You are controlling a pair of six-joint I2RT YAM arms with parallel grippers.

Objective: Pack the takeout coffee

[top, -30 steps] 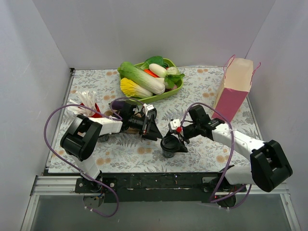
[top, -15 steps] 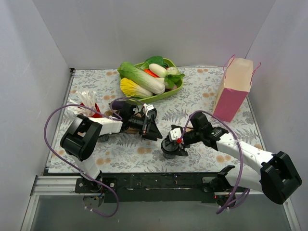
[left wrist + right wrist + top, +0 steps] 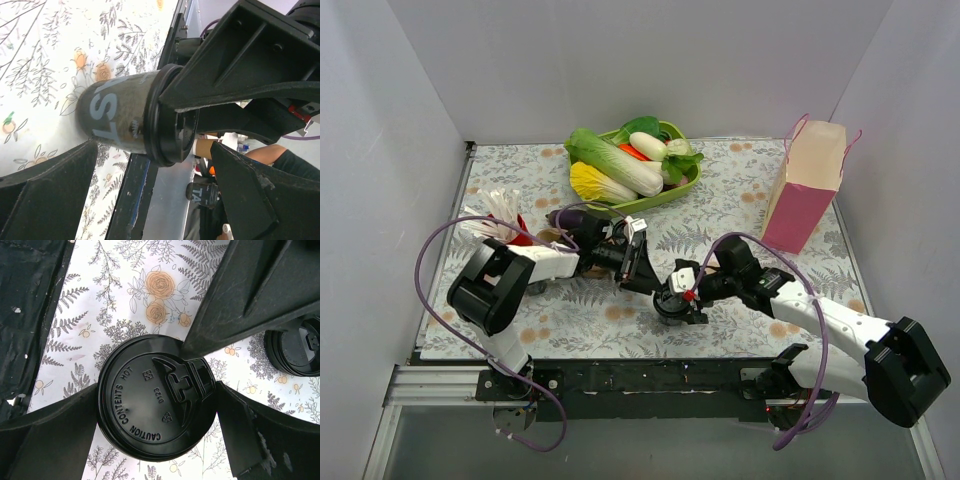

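We see the left gripper (image 3: 644, 272) and right gripper (image 3: 677, 298) close together at a dark cup (image 3: 665, 311), lower centre; vegetable bowl (image 3: 652, 202) above.

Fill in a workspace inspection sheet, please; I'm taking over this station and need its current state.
Surface: floral table cover, lying flat.
Job's things: takeout coffee upright toward the near edge, black lid on.
Clutter: green bowl of vegetables, pink bag, red cup of straws, a second black lid.
Grippers: right gripper open, straddling the coffee's lid; left gripper open, facing the cup.
Cables: purple cables looping off both arms.
Surroundings: plain grey walls on three sides.
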